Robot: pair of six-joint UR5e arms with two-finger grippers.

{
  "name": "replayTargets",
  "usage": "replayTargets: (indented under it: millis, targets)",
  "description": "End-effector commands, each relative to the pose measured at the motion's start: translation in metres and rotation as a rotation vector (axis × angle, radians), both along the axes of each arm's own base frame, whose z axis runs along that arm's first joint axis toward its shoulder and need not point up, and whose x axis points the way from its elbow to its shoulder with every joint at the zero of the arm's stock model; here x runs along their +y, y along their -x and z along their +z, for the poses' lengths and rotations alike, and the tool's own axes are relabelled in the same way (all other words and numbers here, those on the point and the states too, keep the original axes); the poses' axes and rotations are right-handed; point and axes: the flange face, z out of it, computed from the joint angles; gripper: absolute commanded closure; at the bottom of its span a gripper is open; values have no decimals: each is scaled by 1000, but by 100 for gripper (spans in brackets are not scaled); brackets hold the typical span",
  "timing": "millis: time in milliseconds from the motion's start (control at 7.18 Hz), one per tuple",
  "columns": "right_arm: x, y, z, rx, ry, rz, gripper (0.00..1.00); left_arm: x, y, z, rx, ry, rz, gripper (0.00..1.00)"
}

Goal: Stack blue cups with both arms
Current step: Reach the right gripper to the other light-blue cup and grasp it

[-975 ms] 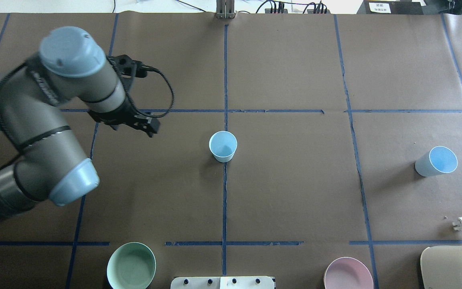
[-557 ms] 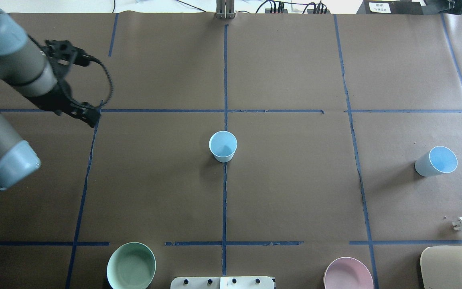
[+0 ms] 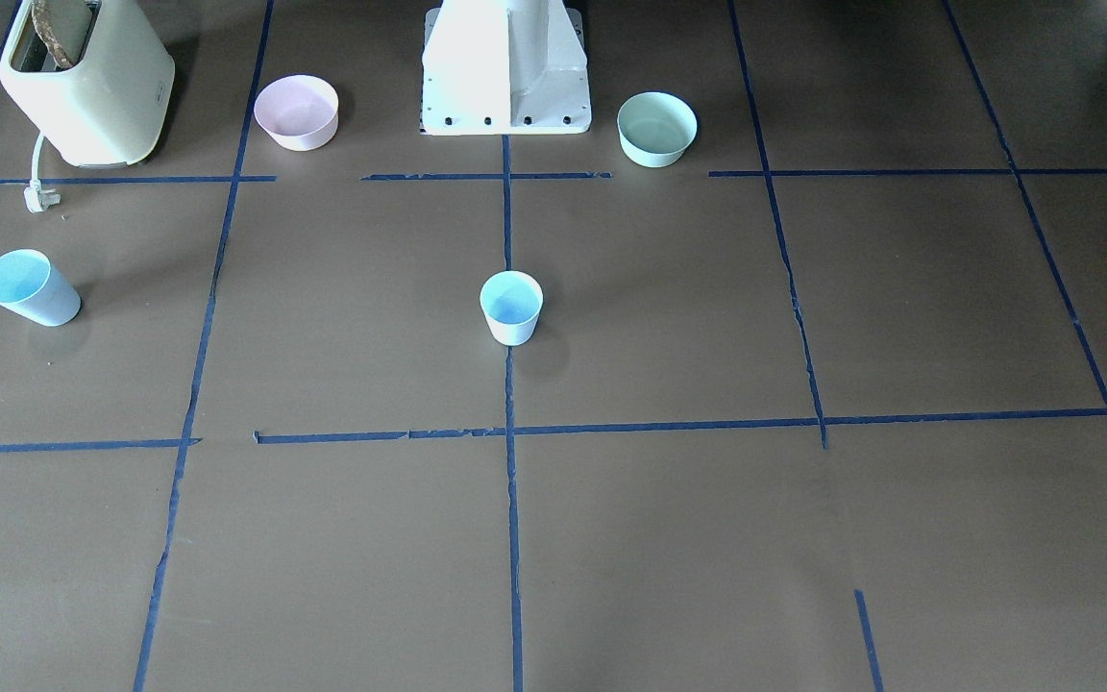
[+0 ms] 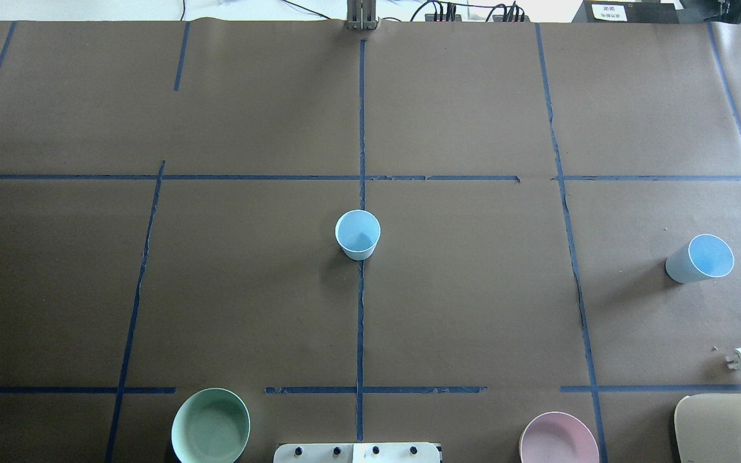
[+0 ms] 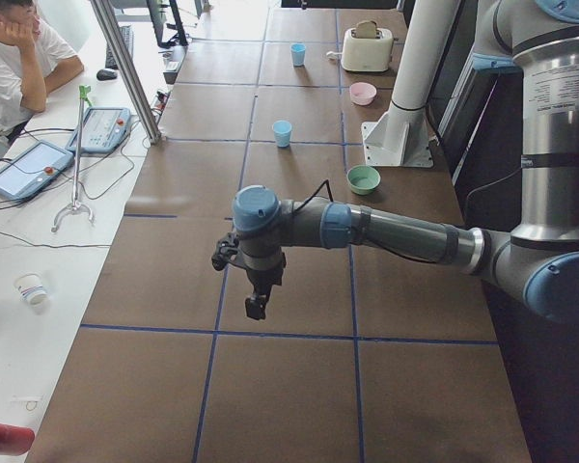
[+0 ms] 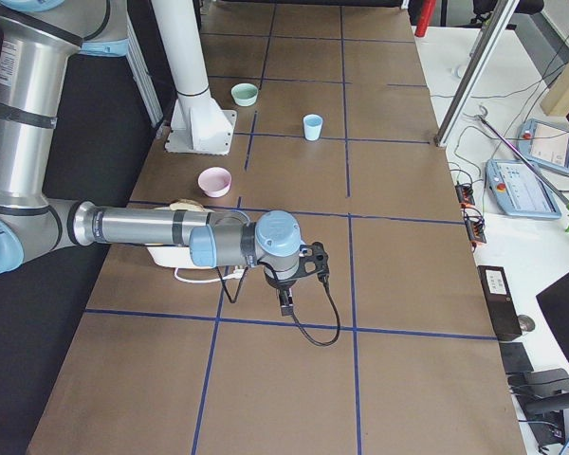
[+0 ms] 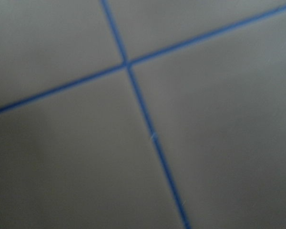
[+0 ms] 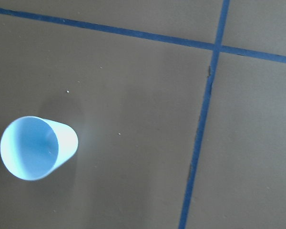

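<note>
One pale blue cup (image 4: 357, 235) stands upright at the table's centre on a tape line; it also shows in the front view (image 3: 511, 307). The other blue cup (image 4: 700, 258) stands at the far right, and the right wrist view shows it (image 8: 38, 148) from above. Neither arm is in the overhead or front view. The left gripper (image 5: 256, 307) hangs over the table's left end, far from both cups. The right gripper (image 6: 284, 305) hangs over the right end. The left gripper is open; I cannot tell whether the right one is open or shut. The left wrist view shows only blurred tape lines.
A mint-green bowl (image 4: 210, 426) and a pink bowl (image 4: 558, 440) sit near the robot's white pedestal (image 3: 505, 67). A cream toaster (image 4: 727, 427) with its plug (image 4: 740, 360) stands at the near right corner. A seated person (image 5: 19, 58) is beyond the table's far side.
The left arm has swung left and left the overhead view entirely. Both cups have stayed in place.
</note>
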Motion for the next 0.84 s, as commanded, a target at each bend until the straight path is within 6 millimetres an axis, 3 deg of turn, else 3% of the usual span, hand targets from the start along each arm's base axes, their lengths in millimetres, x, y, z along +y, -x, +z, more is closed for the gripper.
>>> replayTargets:
  millis: [0,279,697]
  targets:
    - [-4,71,-37,-44,44,65,0,29,17,24,56,17,-10,0]
    - [5,108,-38,-26,73,119,0,30,17,24,57,18,-11,0]
    - [2,132,-18,32,95,113,1,29,17,23,68,15,-13,0]
